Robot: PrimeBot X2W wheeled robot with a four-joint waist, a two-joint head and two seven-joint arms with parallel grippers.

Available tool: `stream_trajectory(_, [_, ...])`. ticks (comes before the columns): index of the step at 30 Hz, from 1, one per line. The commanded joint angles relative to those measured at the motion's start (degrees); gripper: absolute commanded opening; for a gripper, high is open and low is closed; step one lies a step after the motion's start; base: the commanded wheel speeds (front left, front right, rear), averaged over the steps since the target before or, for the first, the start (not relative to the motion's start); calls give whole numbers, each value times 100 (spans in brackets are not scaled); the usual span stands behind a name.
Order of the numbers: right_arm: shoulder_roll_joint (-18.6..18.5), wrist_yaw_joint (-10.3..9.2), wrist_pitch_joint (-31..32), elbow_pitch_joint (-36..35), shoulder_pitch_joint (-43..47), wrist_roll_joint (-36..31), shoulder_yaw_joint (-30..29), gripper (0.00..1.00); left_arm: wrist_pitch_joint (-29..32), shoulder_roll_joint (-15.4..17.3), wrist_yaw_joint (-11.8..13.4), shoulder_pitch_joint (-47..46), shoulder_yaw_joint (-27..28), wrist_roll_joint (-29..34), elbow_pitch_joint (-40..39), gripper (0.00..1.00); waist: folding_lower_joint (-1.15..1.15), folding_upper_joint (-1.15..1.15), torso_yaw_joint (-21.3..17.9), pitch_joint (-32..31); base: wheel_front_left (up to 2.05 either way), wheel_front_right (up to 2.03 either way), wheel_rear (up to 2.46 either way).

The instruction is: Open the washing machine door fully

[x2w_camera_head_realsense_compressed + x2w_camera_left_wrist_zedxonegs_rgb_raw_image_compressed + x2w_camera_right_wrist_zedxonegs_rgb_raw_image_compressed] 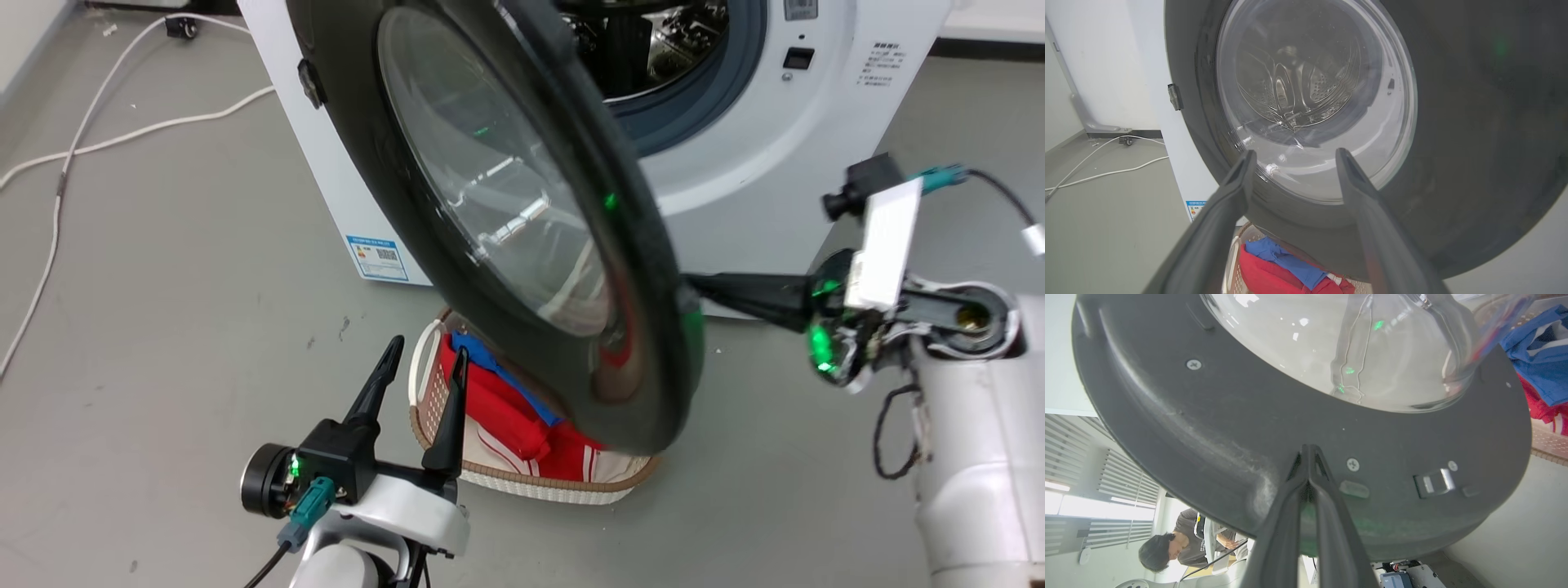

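1. The washing machine door [506,220] stood swung out from the front of the white washing machine [735,180]. It was hinged at the machine's left, with its free edge toward the near side, above a laundry basket [522,482].
2. The steel drum mouth [653,49] lay exposed behind the door, at the far right.
3. The right gripper [1308,451] had its fingers pressed together. The tips lay against the door's inner face near the free edge, close to the latch [1434,483].
4. The left gripper [429,351] was spread. Its fingers pointed toward the door's outer face, apart from it, at the near left of the basket.
5. The basket held red and blue clothing [506,416].
6. A white cable [163,126] lay on the grey floor [163,327] at the far left.
7. A person [1180,547] was visible past the door's rim in the right wrist view.
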Motion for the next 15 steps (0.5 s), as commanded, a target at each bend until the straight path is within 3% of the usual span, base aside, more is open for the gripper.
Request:
stream_trajectory(1, [48,3,-66,-13,186,162,231,0,-14,-1,-21,76,-8,-14,29,100,1,0,1,-63,0,0,0])
stream_trajectory(8, [42,3,-594,-81,504,726,1061,0,-14,0,-40,138,-44,-58,75,100,1,0,3,-189,0,0,0])
stream_trajectory(15, [35,3,-1389,-472,796,899,1321,0,-14,0,-49,187,50,-23,94,100,1,0,-87,-269,0,0,0])
